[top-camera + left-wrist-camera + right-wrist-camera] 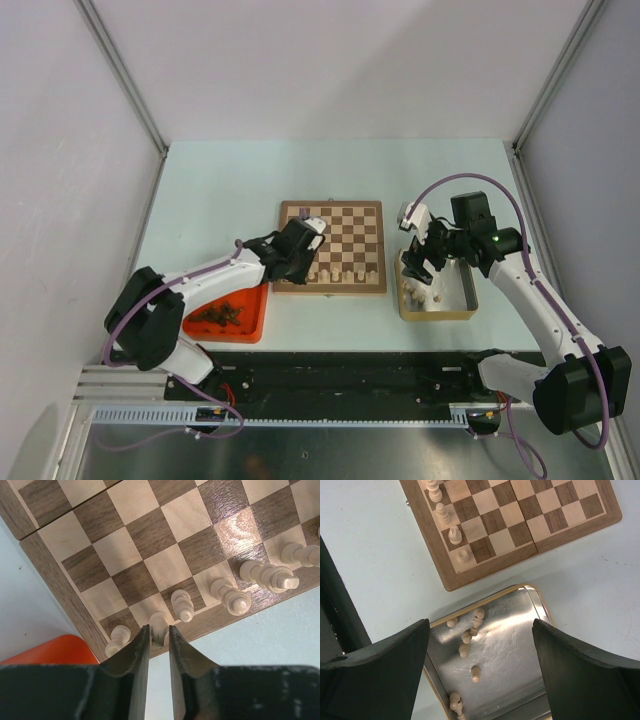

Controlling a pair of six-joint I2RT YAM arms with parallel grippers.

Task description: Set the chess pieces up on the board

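Overhead view of a pale table with two white robot arms. The chessboard (350,225) lies at the centre of the frame, with a row of pale chess pieces (345,270) standing along its lower edge. The left claw (300,245) reaches to the board's lower left corner. In its wrist view its two dark fingers (137,652) are drawn nearly together and pinch a single pale piece (159,622) upright on the second square from the corner. They grip it near its top, probably so it ends up standing and centred. A neighbour (118,639) stands on the corner square just beside it, and others (182,605) follow along the row toward the right of the frame, so the narrow grip likely also keeps the fingers from knocking them. The right claw (480,622) hangs wide open and empty above a gold tin (535,592) off the board's lower right corner. Loose pale pieces (465,650) lie on their sides in the tin, and the claw seems lined up for the next pick. A red tray (255,320) at lower left holds a heap of dark pieces (220,315), not yet on the board.
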